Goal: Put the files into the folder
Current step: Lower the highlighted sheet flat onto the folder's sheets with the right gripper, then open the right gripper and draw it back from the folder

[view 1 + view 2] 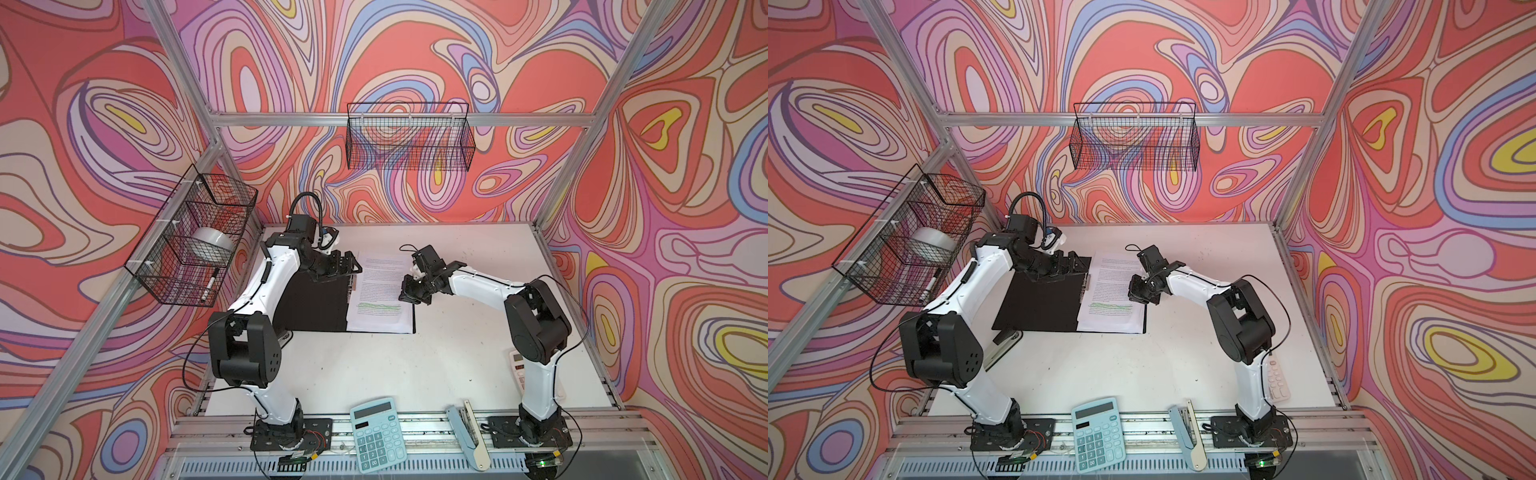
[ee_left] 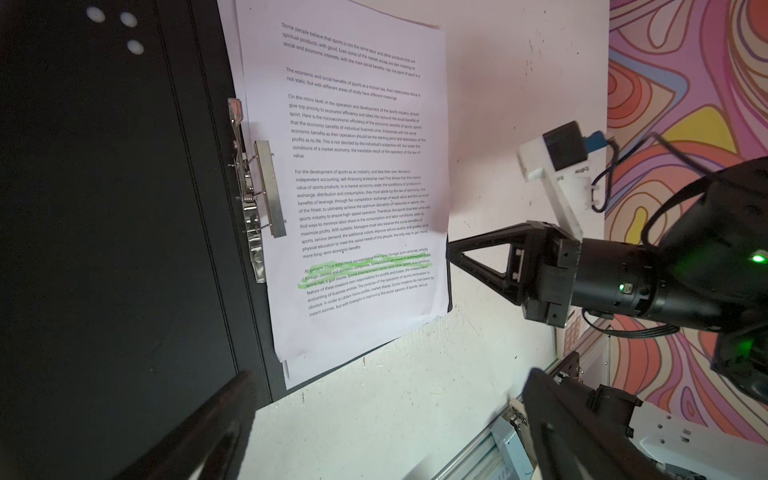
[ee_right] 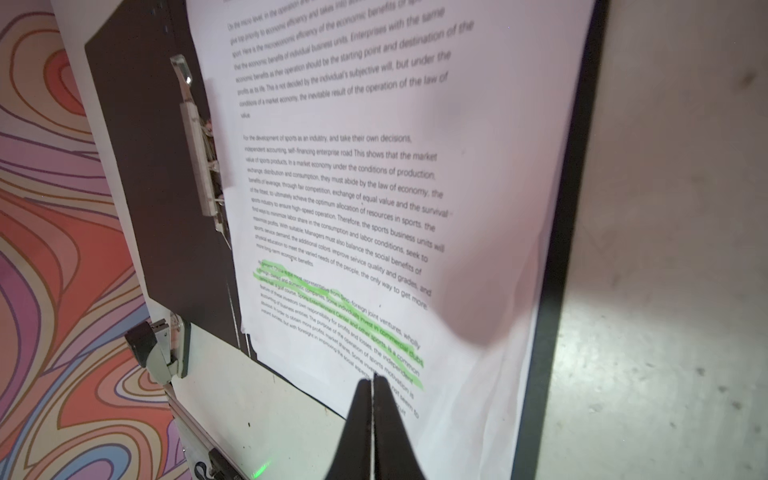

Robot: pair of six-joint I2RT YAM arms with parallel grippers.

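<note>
**Right wrist view: pages in the folder, not yet squared**

I see the files lying on the right leaf of the open folder, at the middle of both top views, their inner margin under the metal clip. My right hand has its fingers pressed together, the tip at the pages' outer edge. I cannot tell whether it touches them. My left hand is spread wide above the upper end of the clip.

My worry is the stack: one lower sheet pokes out past the top one at the bottom. A push from the closed tip could buckle the top page or skew it instead of sliding the whole stack. Shutting the cover then would crease whatever sticks out.
</note>
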